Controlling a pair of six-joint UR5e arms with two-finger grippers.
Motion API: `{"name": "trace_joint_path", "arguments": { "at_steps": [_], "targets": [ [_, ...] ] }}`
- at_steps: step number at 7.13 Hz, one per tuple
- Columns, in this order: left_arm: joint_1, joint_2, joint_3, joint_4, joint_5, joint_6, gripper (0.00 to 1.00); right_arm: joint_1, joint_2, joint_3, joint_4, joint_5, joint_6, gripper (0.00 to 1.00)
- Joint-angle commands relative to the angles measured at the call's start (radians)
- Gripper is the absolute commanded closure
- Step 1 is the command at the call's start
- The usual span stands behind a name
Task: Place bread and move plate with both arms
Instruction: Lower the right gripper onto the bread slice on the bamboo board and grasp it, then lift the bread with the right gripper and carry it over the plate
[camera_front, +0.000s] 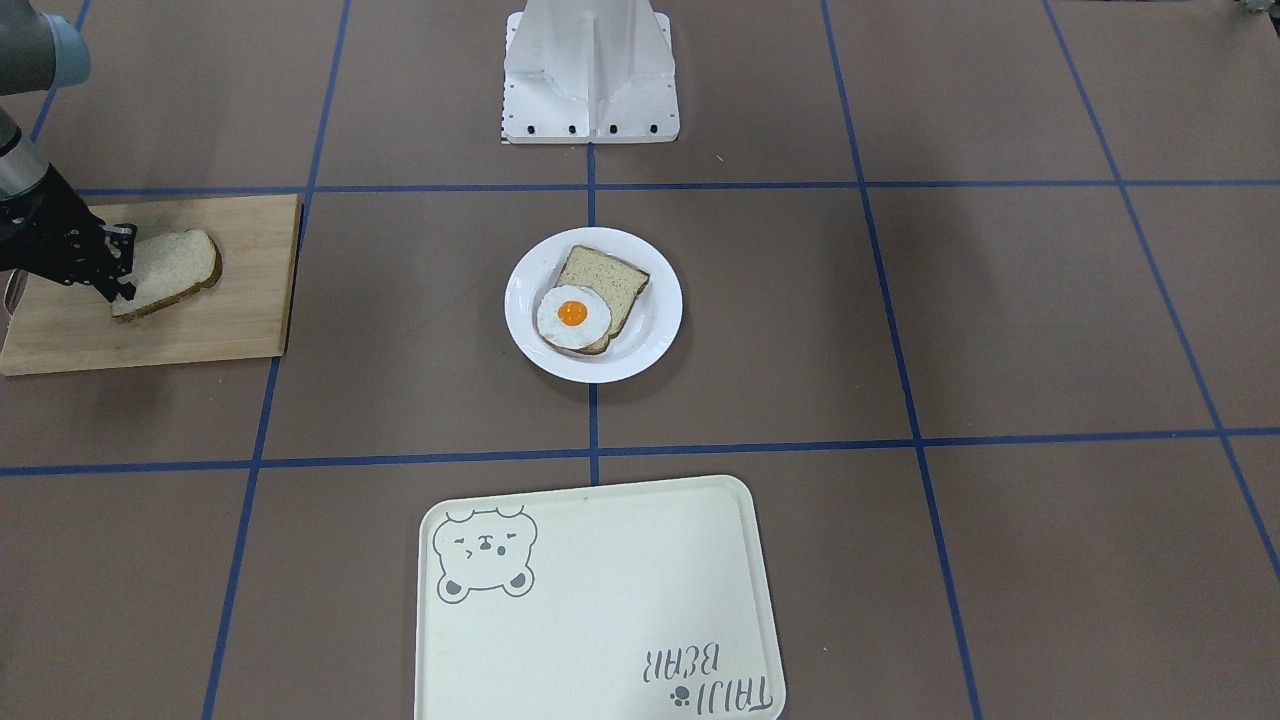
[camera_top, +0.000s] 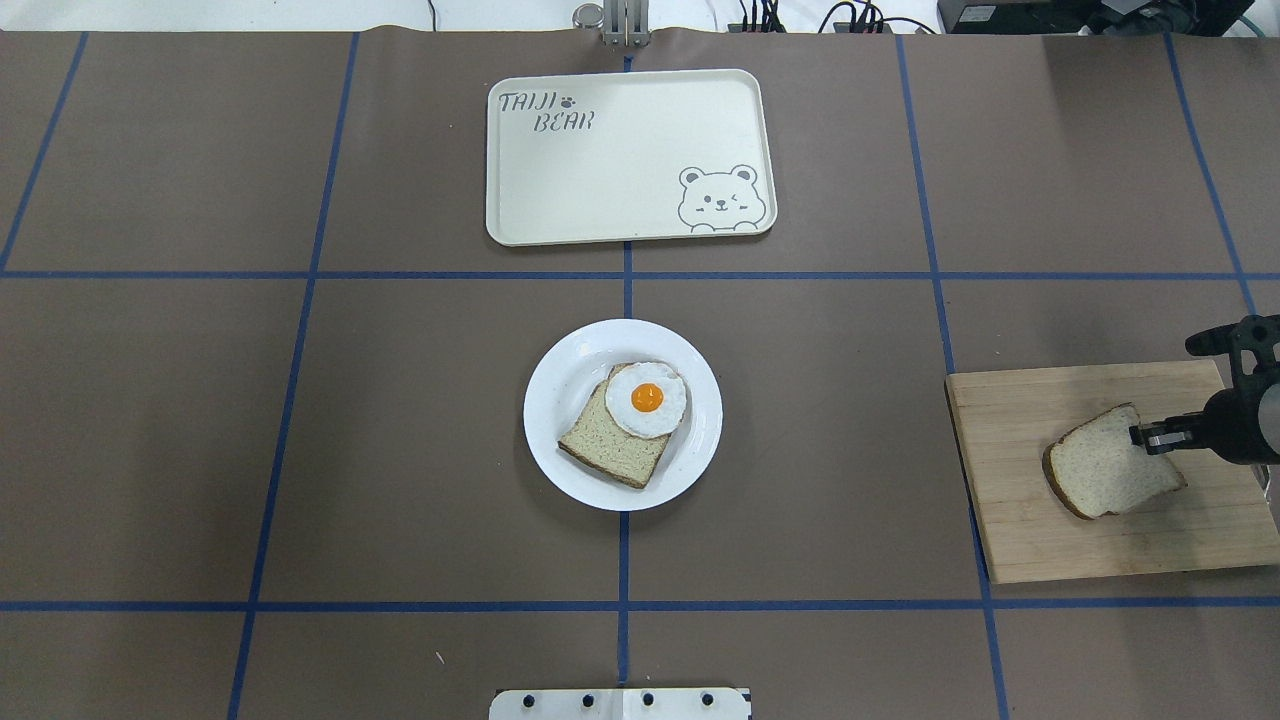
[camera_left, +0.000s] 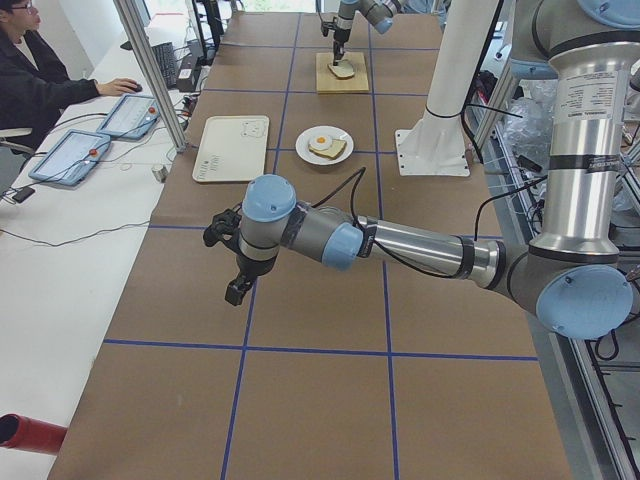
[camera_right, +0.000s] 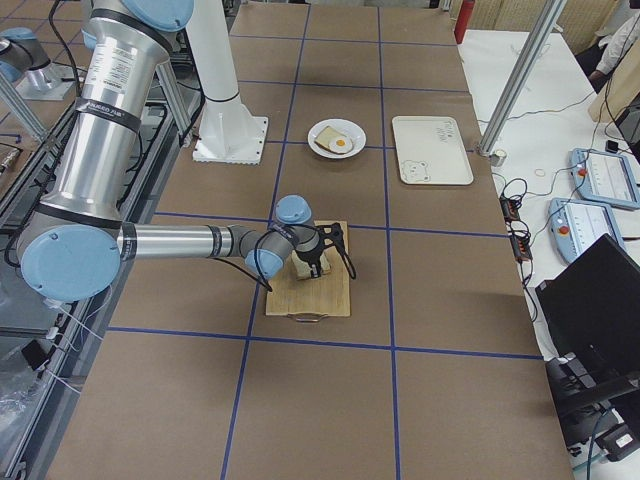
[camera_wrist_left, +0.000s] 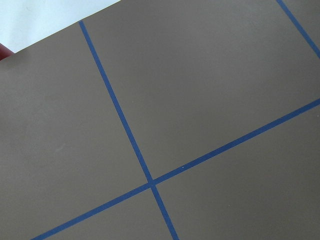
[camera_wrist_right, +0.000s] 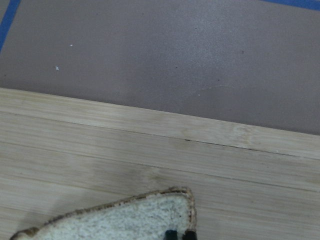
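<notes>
We see R end effector (camera_top: 1150, 438) clamped on edge of the bread (camera_top: 1103, 468) over the board (camera_top: 1040, 545); L end effector (camera_left: 228, 262) hangs well apart, can't tell its grip.

Front view: the right arm (camera_front: 30, 50) is cut off by the left edge, and the right hand (camera_front: 124, 265) covers one end of the bread (camera_front: 175, 265) and a corner of the board (camera_front: 200, 320). The tray (camera_front: 600, 600) runs off the bottom edge. Overhead, the right hand is cropped by the right edge. In the right wrist view most of the bread lies below the frame, and only two dark fingertips (camera_wrist_right: 171, 235) peek in at its corner. On the plate (camera_top: 560, 400), the egg (camera_top: 647, 398) hides part of the tan slice (camera_top: 610, 450). The left hand (camera_left: 225, 265) shows only from the side, so its opening cannot be judged
</notes>
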Motion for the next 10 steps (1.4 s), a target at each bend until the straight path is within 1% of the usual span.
{"name": "trace_joint_path", "arguments": {
  "at_steps": [1,2,3,5,6,7,9,10],
  "targets": [
    [0.0,0.0,-0.002,0.002,0.0,-0.002,0.02,0.003,-0.009,0.002,0.006,0.016,-0.002,1.0],
    [0.0,0.0,-0.002,0.0,0.0,-0.002,0.02,0.009,-0.008,0.004,0.006,0.036,-0.002,1.0],
    [0.001,0.0,-0.002,0.0,0.0,-0.003,0.02,0.048,-0.005,0.005,0.008,0.106,-0.007,1.0],
    [0.0,0.0,-0.011,0.0,0.0,-0.002,0.02,0.142,0.001,-0.004,0.07,0.238,-0.022,1.0],
    [0.0,0.0,-0.016,0.0,0.0,-0.003,0.02,0.165,0.009,0.004,0.072,0.28,-0.004,1.0],
    [0.0,0.0,-0.014,0.0,0.0,-0.003,0.02,0.199,0.047,0.008,0.072,0.315,0.036,1.0],
    [0.0,0.0,-0.014,0.0,0.0,-0.009,0.02,0.207,0.17,0.013,0.074,0.331,0.255,1.0],
    [0.0,0.0,-0.013,0.0,0.0,-0.009,0.02,0.207,0.208,0.025,0.072,0.331,0.313,1.0]
  ]
}}
